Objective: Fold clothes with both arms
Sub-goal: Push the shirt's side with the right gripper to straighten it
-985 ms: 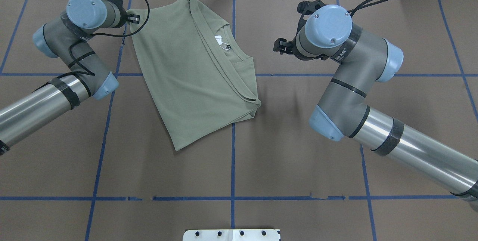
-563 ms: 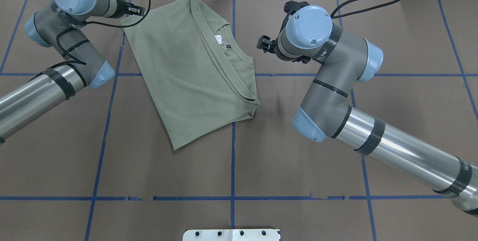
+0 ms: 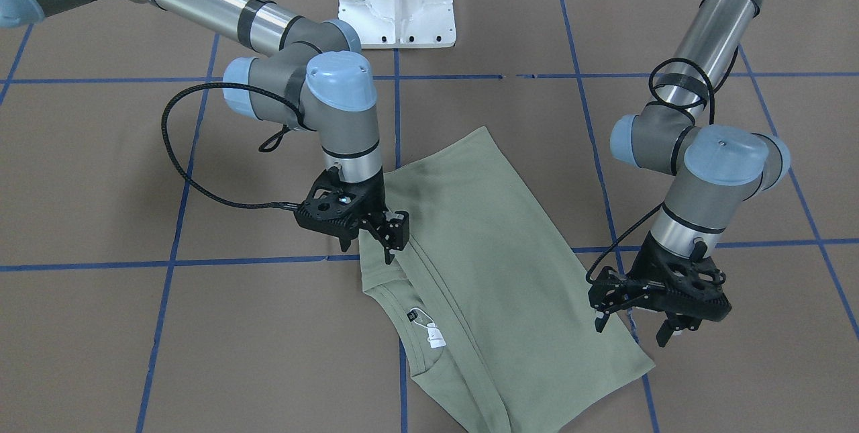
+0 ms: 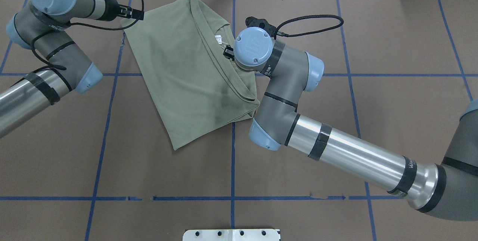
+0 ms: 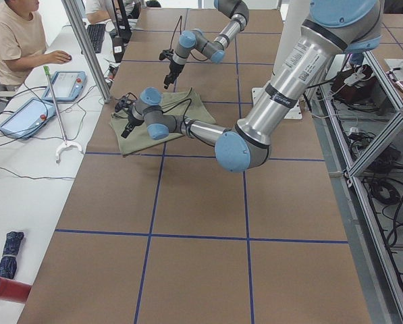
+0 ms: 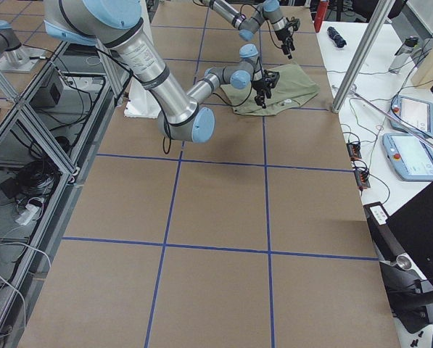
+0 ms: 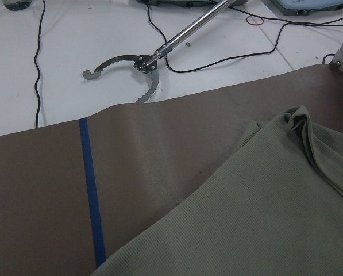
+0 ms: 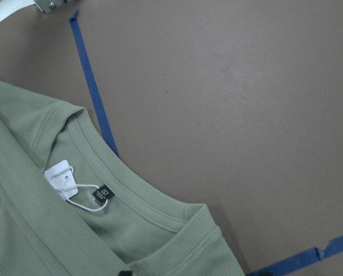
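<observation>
sage-green shirt (image 4: 179,76) folded, flat, skewed on table (image 4: 336,140); white tag (image 8: 59,174) and black label (image 8: 105,193) show at neckline. left gripper (image 3: 629,333), right gripper (image 3: 368,253): fingers spread, holding nothing.

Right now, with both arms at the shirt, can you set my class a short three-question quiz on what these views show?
1. True or false: the tag lies nearer the left tool than the right tool.
2. Which part of the shirt fills the right wrist view? A. a cuff. B. the neckline. C. a pocket.
3. Fill in: in the front-facing view the left tool is ___ (open or shut).

Key
1. False: the tag lies beside the right tool.
2. B.
3. open.
</observation>
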`<state>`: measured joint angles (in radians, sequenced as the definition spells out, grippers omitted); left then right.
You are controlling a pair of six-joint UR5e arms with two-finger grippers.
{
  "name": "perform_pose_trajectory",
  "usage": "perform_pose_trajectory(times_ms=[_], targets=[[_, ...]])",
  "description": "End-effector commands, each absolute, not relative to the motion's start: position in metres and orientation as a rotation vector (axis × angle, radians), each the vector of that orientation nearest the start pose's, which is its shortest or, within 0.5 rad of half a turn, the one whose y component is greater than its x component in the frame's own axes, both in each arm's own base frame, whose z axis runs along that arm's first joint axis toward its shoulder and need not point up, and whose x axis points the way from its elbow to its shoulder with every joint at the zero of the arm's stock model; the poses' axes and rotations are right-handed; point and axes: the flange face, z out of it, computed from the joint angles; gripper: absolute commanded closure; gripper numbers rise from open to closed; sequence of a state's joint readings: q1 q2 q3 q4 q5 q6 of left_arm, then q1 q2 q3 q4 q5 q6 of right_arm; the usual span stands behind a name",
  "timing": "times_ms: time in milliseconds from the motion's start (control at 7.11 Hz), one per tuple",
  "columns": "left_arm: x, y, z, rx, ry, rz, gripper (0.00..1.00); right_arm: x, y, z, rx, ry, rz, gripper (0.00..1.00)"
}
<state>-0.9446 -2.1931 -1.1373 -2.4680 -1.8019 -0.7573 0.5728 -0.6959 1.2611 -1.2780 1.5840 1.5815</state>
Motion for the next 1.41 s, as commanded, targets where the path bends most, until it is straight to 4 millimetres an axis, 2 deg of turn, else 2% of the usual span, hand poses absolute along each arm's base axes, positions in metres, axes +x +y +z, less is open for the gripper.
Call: perform_pose_trajectory(times_ms=[0,141,281,422,563,703,985,1125,1266], targets=[[0.362,-0.683,0.391,0.691,0.856,-0.001,0.00,-0.613,-0.530,0.231,0.215,-0.815,0.521,0.35],[0.364,-0.682,0.393,0.689,0.856,0.002,0.00,-0.614,-0.527,0.236,0.218,-0.804,0.504,0.35],[0.364,-0.681,0.394,0.686,0.856,0.001,0.00,-0.613,-0.525,0.251,0.214,-0.789,0.502,0.35],[0.364,-0.676,0.407,0.669,0.851,-0.006,0.00,-0.614,-0.522,0.255,0.211,-0.785,0.499,0.35],[0.364,-0.676,0.406,0.669,0.852,-0.007,0.00,-0.615,-0.521,0.253,0.211,-0.788,0.499,0.36],[0.364,-0.676,0.406,0.669,0.852,-0.007,0.00,-0.617,-0.520,0.251,0.219,-0.788,0.500,0.50],[0.363,-0.675,0.406,0.669,0.852,-0.007,0.00,-0.620,-0.516,0.252,0.225,-0.788,0.500,0.87],[0.363,-0.675,0.406,0.669,0.852,-0.007,0.00,-0.620,-0.516,0.251,0.225,-0.791,0.502,1.00],[0.363,-0.675,0.406,0.669,0.852,-0.007,0.00,-0.620,-0.516,0.249,0.226,-0.792,0.504,1.00]])
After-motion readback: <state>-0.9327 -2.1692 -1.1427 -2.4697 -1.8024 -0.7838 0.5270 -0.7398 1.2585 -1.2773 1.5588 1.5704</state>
